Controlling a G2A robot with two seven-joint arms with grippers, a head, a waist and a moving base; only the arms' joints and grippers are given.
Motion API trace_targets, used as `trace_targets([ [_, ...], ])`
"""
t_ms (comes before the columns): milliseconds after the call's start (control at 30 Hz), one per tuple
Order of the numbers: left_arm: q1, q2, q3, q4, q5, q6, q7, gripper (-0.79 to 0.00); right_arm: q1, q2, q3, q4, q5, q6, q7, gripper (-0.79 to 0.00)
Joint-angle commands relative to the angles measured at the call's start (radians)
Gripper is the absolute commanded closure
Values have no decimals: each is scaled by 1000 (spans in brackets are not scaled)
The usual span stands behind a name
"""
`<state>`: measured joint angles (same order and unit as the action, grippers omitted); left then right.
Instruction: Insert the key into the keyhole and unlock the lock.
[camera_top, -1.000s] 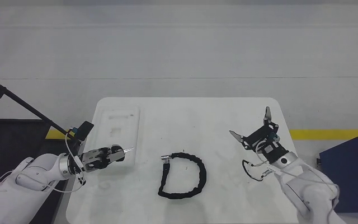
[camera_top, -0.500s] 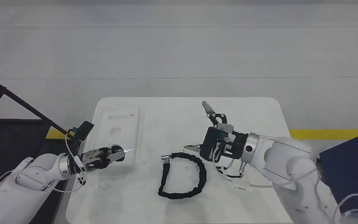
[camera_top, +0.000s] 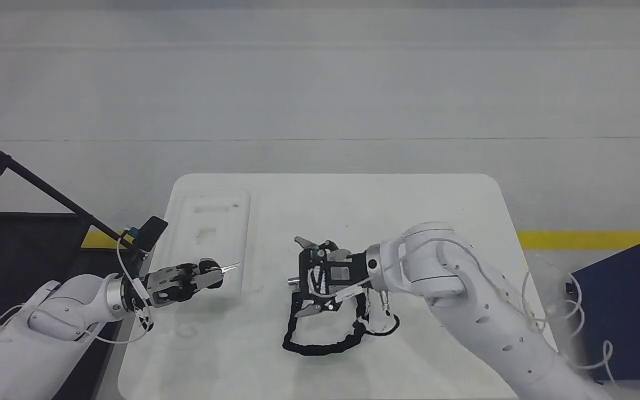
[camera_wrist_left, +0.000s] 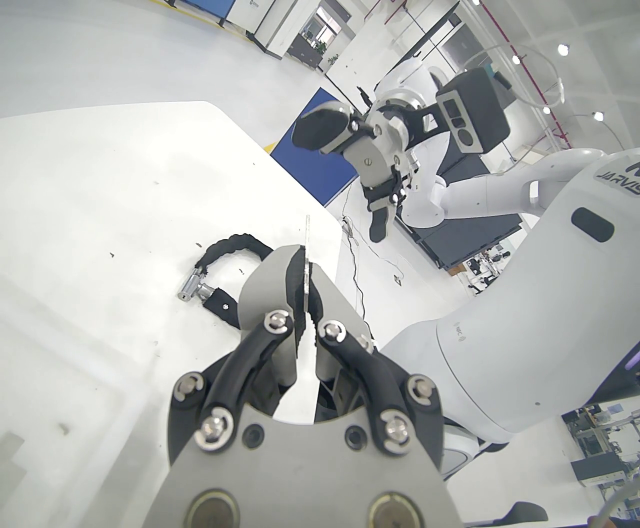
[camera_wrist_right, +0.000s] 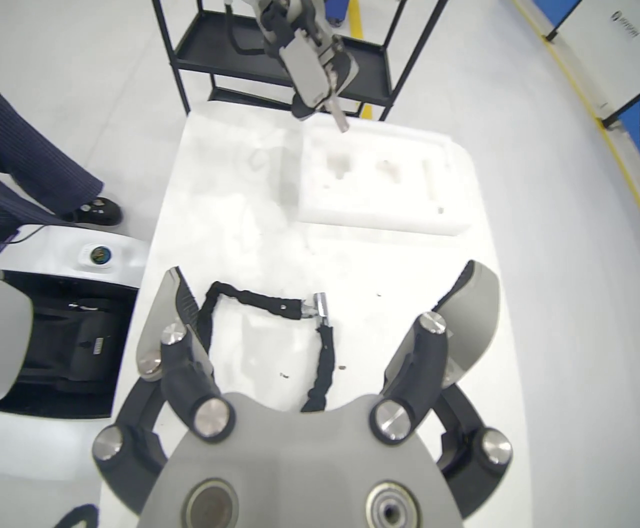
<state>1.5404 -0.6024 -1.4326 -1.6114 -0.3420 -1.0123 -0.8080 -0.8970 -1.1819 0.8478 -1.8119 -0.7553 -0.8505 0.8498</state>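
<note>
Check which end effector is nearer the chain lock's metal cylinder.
Right. The right end effector, open, hangs just over the metal cylinder. The left end effector, shut on the key, is off over the foam tray.

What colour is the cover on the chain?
Black cover, with a silver lock cylinder; clearest in the right wrist view.

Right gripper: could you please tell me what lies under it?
The chain lock lies on the table under the open right gripper, its silver cylinder below the gap between the fingers. In the top view it covers part of the loop; the keyhole cannot be seen.
</note>
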Motion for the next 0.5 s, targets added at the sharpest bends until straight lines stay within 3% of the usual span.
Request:
trace_targets([
  [0, 0, 0, 0, 0, 0, 0, 0, 0, 8, -1, -21, 28, 44, 6, 26, -785],
  [467, 0, 0, 0, 0, 0, 0, 0, 0, 39, -5, -49, 268, 90, 66, -23, -785],
])
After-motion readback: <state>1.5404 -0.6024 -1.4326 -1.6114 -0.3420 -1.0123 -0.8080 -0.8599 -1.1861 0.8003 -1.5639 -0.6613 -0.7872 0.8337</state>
